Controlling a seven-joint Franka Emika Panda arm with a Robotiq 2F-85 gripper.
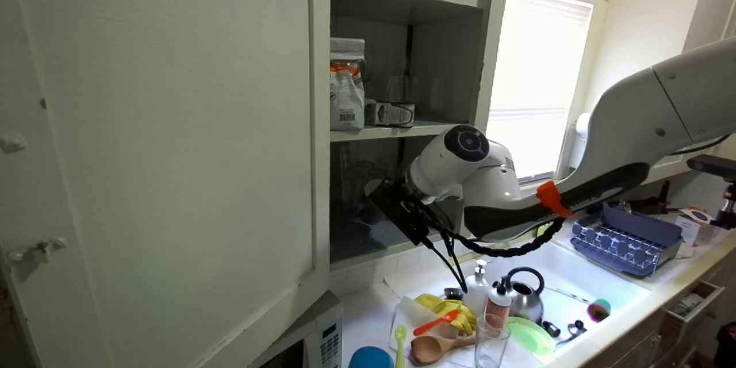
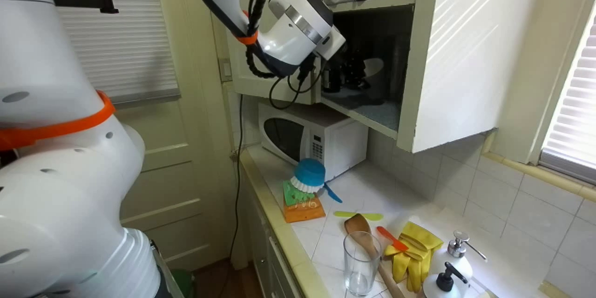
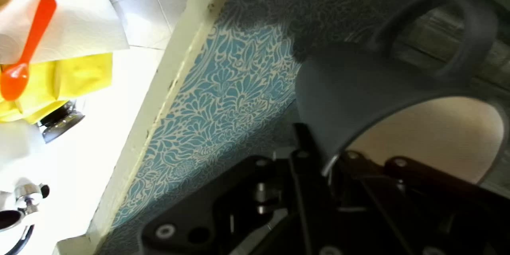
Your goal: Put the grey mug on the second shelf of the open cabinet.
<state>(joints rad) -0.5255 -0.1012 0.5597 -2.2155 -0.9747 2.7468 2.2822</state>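
Note:
The grey mug point(image 3: 350, 83) has a pale inside and is tilted, its mouth towards the wrist camera. My gripper point(image 3: 324, 161) is shut on its rim, one finger outside and one inside. In an exterior view the gripper point(image 1: 399, 215) is inside the lowest visible bay of the open white cabinet point(image 1: 490, 63), with part of the mug point(image 1: 372, 187) beside it. The mug also shows dimly in an exterior view point(image 2: 374, 67). The bay's floor has blue patterned lining point(image 3: 231, 75). I cannot tell whether the mug touches it. The wide white door point(image 1: 172, 103) stands open.
The shelf above holds a white bag point(image 1: 347, 92), a small box point(image 1: 394, 114) and glasses. Dark items stand deeper in the lowest bay. The cabinet's front edge point(image 3: 159, 111) borders the opening. Below are a microwave point(image 2: 344, 144), a tall glass point(image 2: 361, 265), yellow gloves point(image 2: 414, 251) and soap bottles.

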